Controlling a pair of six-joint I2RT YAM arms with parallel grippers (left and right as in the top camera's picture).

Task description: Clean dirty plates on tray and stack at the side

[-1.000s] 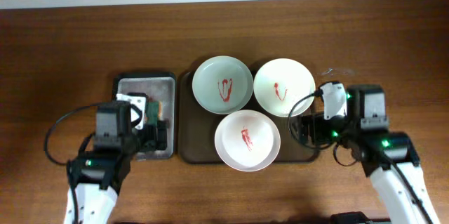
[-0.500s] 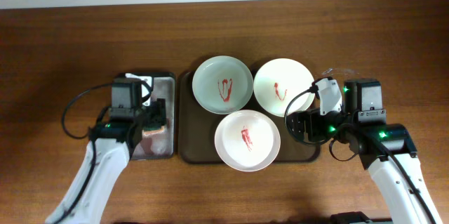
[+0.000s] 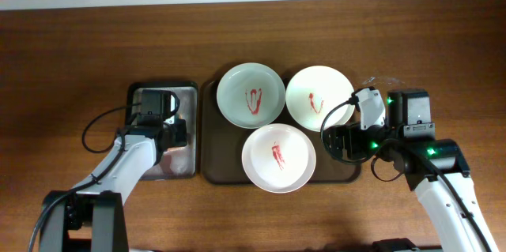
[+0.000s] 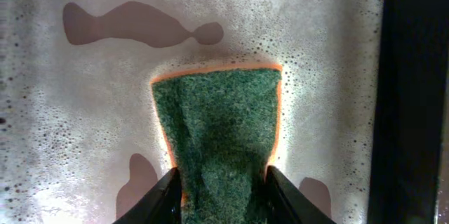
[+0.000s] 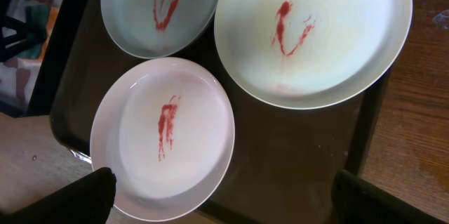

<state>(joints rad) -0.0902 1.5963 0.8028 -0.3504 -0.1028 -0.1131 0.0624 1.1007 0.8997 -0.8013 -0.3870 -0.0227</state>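
Note:
Three plates with red sauce streaks lie on the dark brown tray: a pale green plate at the back left, a white plate at the back right, and a white plate in front. My left gripper is over the grey metal tray. In the left wrist view its fingers press both sides of a green, orange-edged sponge, which narrows between them. My right gripper hangs open over the brown tray's front right, beside the front plate.
The grey tray's floor is wet and foamy. Bare wooden table surrounds both trays. A small clear scrap lies on the wood behind my right arm.
My left gripper moved toward the back of the grey tray and closed onto the sponge. My right gripper shifted slightly left, then held still, open.

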